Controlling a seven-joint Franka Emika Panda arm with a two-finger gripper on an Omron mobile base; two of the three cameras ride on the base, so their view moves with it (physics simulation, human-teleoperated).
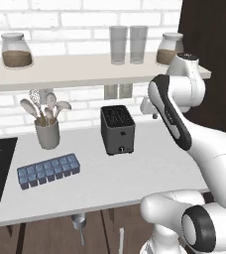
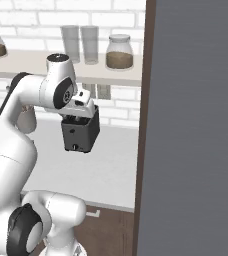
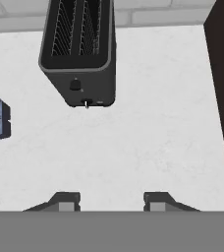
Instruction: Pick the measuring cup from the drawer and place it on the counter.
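Where brick wall [image 1: 80,10] backs counter [image 1: 154,163], toaster [image 1: 118,130]

White brick wall [image 1: 80,15]; pale shelf [image 1: 75,69]

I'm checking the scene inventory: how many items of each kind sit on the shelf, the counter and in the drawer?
Jars: 2
Clear glasses: 2
Toaster: 1
Crock of spoons: 1
Ice cube tray: 1
Measuring cup: 1
Total: 8
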